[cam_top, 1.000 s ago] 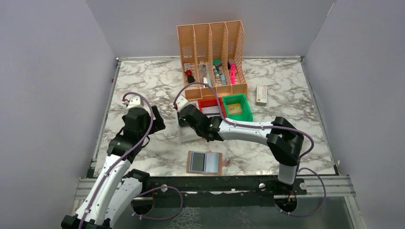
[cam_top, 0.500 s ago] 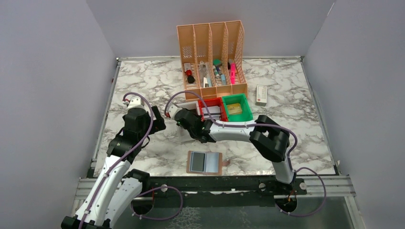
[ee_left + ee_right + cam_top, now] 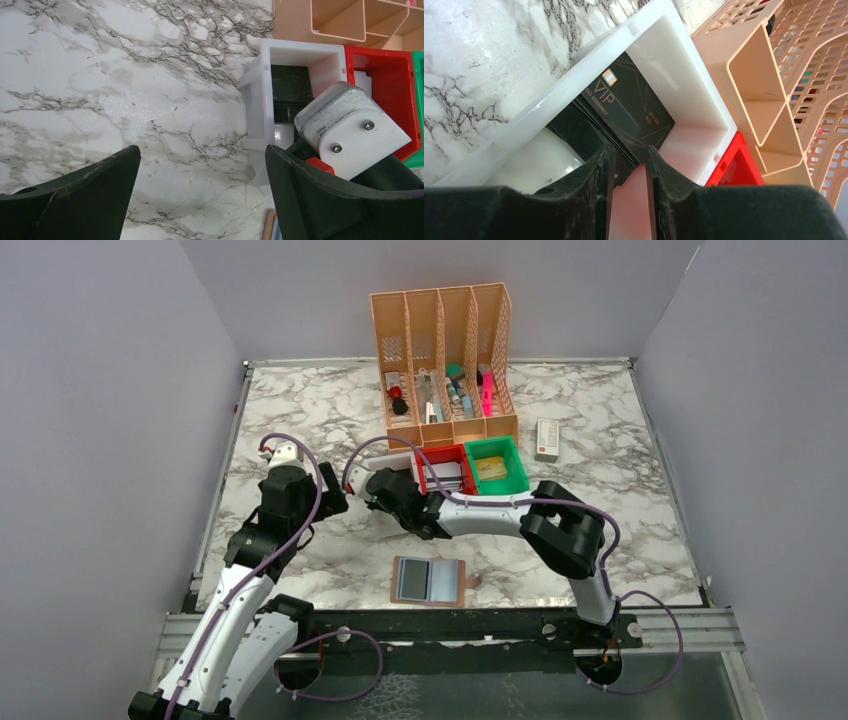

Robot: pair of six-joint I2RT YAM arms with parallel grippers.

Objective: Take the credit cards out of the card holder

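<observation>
Your right claw point(image 3: 628, 155) is barely parted, gripping nothing; lift carelessly and a finger may drag the card point(image 3: 629, 110) from the bin point(image 3: 674, 85).

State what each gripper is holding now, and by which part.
Nothing. Right gripper: jaws apart over the black card's near end, in the white bin. Left gripper: open, empty.

Holder point(image 3: 430, 580) up front near the table point(image 3: 300, 410) edge. Behind it, a row: left bin point(image 3: 664, 55) with cards point(image 3: 624, 107) in it, middle bin point(image 3: 432, 452), right bin point(image 3: 512, 476). Organizer point(image 3: 440, 340) behind those, small box point(image 3: 546, 438) to its right.
</observation>
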